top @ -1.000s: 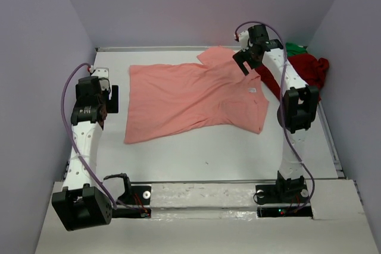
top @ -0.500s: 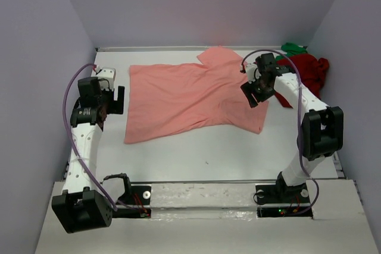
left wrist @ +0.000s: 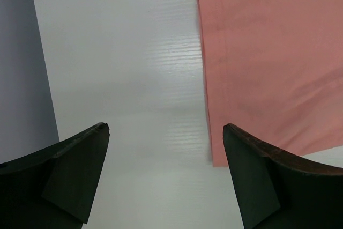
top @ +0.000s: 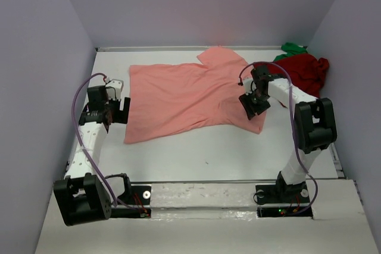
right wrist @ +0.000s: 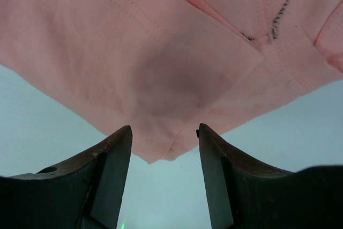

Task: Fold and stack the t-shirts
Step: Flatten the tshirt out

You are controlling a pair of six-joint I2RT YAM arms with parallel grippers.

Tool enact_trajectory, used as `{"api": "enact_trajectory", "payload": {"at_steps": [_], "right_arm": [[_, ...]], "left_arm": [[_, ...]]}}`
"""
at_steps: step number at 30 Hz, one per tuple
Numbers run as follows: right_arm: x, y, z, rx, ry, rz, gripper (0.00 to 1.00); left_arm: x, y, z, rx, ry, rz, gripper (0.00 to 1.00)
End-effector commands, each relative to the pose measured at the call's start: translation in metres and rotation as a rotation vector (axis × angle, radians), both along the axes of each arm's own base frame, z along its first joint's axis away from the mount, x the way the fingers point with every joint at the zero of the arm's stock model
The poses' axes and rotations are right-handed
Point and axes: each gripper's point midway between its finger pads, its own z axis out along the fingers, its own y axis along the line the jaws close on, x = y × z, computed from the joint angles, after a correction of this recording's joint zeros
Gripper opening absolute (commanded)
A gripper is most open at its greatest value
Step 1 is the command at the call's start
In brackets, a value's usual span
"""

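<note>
Overhead, I see the pink shirt (top: 184, 96) spread flat on the table (top: 178, 159), with the red shirt (top: 303, 69) and green crumple (top: 293, 47) parked far right. Left wrist: my left gripper (left wrist: 166, 130) gapes wide beside the hem (left wrist: 206, 79), ready for that corner. Right wrist: the right gripper (right wrist: 164, 128) stands half-parted astride the sleeve tip (right wrist: 161, 156), nothing pinched yet.

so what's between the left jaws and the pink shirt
Nothing but a strip of bare white table. The left wrist view shows it best: the left jaws stand open over it, and the pink shirt starts at its hem.
</note>
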Motion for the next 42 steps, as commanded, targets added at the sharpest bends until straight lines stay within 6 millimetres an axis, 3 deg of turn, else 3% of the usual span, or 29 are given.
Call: {"api": "enact_trajectory", "payload": {"at_steps": [1, 6, 11, 19, 28, 33, 36, 37, 42], "right_arm": [[0.027, 0.003, -0.002, 0.002, -0.044, -0.005, 0.58], [0.048, 0.004, -0.010, -0.018, -0.044, 0.000, 0.58], [0.062, 0.003, -0.014, -0.037, -0.042, 0.005, 0.58], [0.090, 0.000, -0.013, -0.058, -0.079, -0.010, 0.58], [0.100, -0.005, -0.016, -0.076, -0.078, -0.012, 0.57], [0.095, -0.006, -0.018, -0.074, -0.066, -0.004, 0.56], [0.091, -0.009, -0.015, -0.067, -0.066, -0.011, 0.45], [0.091, -0.009, -0.013, -0.064, -0.070, -0.010, 0.34], [0.086, -0.010, -0.010, -0.065, -0.069, -0.007, 0.17]], "left_arm": [[0.007, 0.002, 0.003, 0.022, -0.053, -0.010, 0.99], [0.002, -0.001, -0.001, 0.025, -0.037, -0.042, 0.99], [-0.009, -0.023, 0.002, -0.023, 0.021, -0.195, 0.99], [-0.019, -0.016, -0.002, 0.044, 0.092, -0.236, 0.99], [-0.019, -0.023, -0.003, -0.003, 0.074, -0.229, 0.98], [-0.018, -0.023, -0.004, -0.009, 0.082, -0.227, 0.98], [-0.017, -0.022, -0.002, -0.005, 0.077, -0.226, 0.98], [-0.017, -0.023, -0.002, -0.006, 0.078, -0.228, 0.98], [-0.016, -0.024, 0.000, -0.013, 0.080, -0.237, 0.98]]}}
